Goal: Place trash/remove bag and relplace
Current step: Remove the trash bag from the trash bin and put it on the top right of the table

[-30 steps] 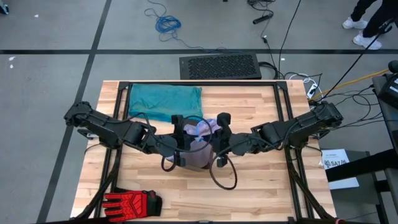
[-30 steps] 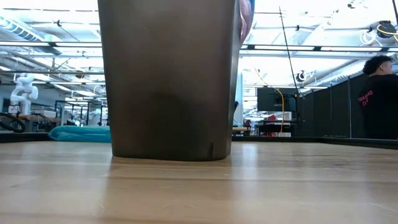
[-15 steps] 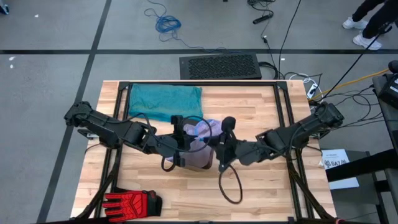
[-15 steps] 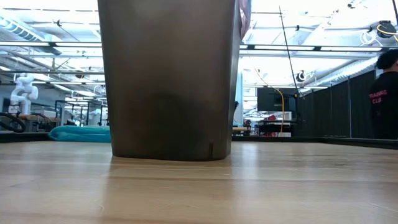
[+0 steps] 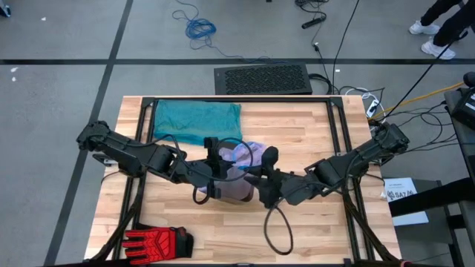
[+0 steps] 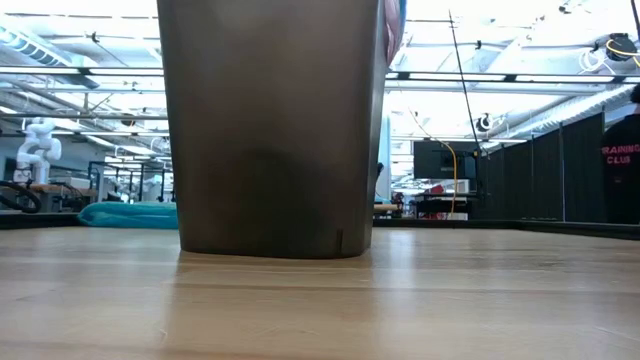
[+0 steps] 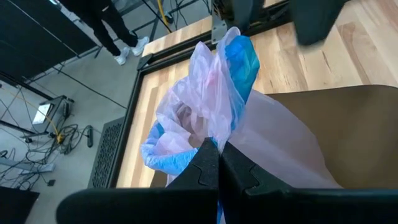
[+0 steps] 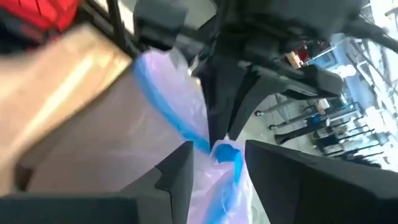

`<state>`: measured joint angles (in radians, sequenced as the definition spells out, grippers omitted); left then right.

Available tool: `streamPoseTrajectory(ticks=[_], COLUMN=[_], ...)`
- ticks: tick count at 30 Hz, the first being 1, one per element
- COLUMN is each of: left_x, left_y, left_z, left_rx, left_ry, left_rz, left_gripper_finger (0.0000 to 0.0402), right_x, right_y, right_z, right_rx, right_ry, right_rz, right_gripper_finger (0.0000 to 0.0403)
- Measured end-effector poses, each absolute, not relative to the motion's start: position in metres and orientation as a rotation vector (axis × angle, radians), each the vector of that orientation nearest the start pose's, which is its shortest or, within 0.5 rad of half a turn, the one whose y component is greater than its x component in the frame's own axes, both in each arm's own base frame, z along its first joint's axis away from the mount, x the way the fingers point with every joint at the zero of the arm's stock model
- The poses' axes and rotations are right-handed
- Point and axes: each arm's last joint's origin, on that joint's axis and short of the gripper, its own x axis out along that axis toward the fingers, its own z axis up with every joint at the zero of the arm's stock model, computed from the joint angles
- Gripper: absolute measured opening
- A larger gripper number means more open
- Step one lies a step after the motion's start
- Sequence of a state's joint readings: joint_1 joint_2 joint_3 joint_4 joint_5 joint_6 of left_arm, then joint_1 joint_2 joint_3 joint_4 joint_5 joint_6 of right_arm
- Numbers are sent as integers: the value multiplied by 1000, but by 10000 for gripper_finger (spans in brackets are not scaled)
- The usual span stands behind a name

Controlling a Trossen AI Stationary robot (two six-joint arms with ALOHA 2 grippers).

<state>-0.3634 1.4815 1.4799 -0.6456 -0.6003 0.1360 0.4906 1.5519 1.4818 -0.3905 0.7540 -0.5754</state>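
Observation:
A tall brown bin [image 5: 236, 189] stands mid-table. The lilac-pink bag [image 5: 245, 154] with its blue rim [image 7: 242, 59] is bunched up above the bin's mouth. My left gripper [image 7: 217, 154] comes in from the table's left and is shut on the bag. My right gripper [image 8: 217, 163] comes from the right, its fingers apart on either side of the bag's blue-edged top [image 8: 227, 152]. A teal bag [image 5: 197, 119] lies flat at the far left. The trash is hidden from view. My left gripper pinches the gathered lilac plastic [image 7: 208, 134] between its two fingers, just below the blue rim, several layers bunched together. The fingers slant down from the table's left. The bag's top stands up above the fingers and the rest hangs into the bin. My right gripper: I cannot tell whether its parted fingers touch the bag between them.
A red-and-black glove [image 5: 156, 241] lies at the near left corner. A black cable loop [image 5: 276, 226] hangs below my right arm. A black frame [image 5: 245, 100] runs round the table's far and side edges. A person [image 6: 620, 165] stands beyond the table at the right.
My right arm has swung toward the table's near edge and its wrist has rolled, staying at the bag's top; the cable loop below it has shifted nearer too. My left gripper and the bag have kept still. The person in the room has walked off to the right.

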Motion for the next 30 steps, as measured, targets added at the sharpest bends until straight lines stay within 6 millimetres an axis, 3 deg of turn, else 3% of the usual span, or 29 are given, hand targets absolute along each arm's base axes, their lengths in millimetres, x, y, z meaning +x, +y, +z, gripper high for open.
streamPoseTrajectory(ticks=[5,10,22,30], left_x=[300,300,300,300], left_y=[-97,-97,-97,-97], left_z=[371,371,371,371], left_rx=[432,432,433,433], left_ry=[591,591,591,591], left_rz=[190,190,189,189], left_gripper_finger=[0,0,0,0], right_x=[326,338,345,345], right_y=[151,152,149,149], right_z=[356,347,348,349], right_rx=[-948,-1055,-1036,-1018], right_ry=[470,506,485,477], right_rz=[-146,-288,-355,-358], right_gripper_finger=[129,107,47,66])
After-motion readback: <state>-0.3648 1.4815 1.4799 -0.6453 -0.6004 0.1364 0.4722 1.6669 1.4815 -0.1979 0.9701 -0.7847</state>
